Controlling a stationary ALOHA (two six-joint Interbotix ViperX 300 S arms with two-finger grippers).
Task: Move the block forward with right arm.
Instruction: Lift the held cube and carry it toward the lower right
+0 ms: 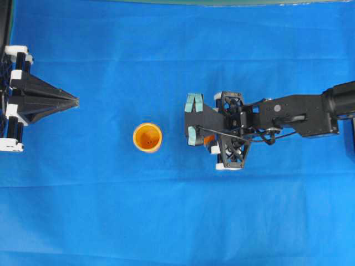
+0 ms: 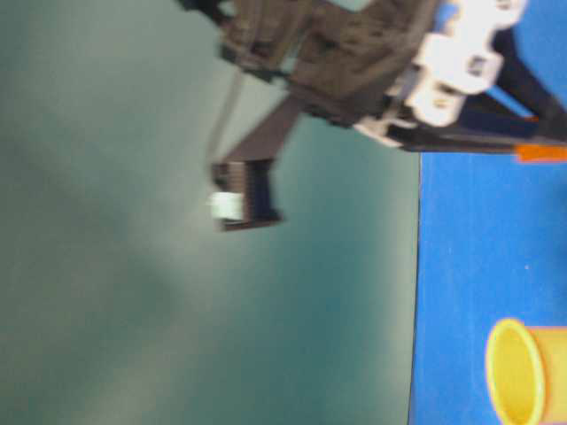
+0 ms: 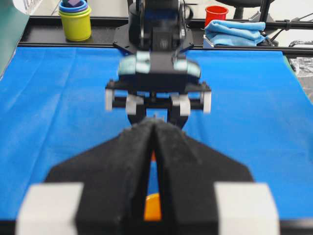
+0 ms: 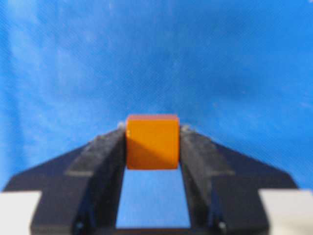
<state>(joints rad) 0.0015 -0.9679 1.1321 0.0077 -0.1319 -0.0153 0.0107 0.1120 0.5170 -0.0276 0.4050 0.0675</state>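
Block [image 4: 152, 141] sits between the fingers of the right arm's gripper [image 4: 152, 147], jaws clamped on both its sides, above the blue tabletop [image 1: 166, 221]. Overhead, only a sliver of block shows under the gripper, right of the orange-yellow cup [image 1: 147, 137]. Left gripper [image 1: 75, 101] rests at the left edge, jaws together.

My surroundings: blue cloth [image 1: 111, 210] over the table, teal wall [image 2: 133, 310], black rail [image 3: 63, 35] with stacked cups [image 3: 75, 19], red cup [image 3: 216, 14], folded blue towel [image 3: 234, 33].
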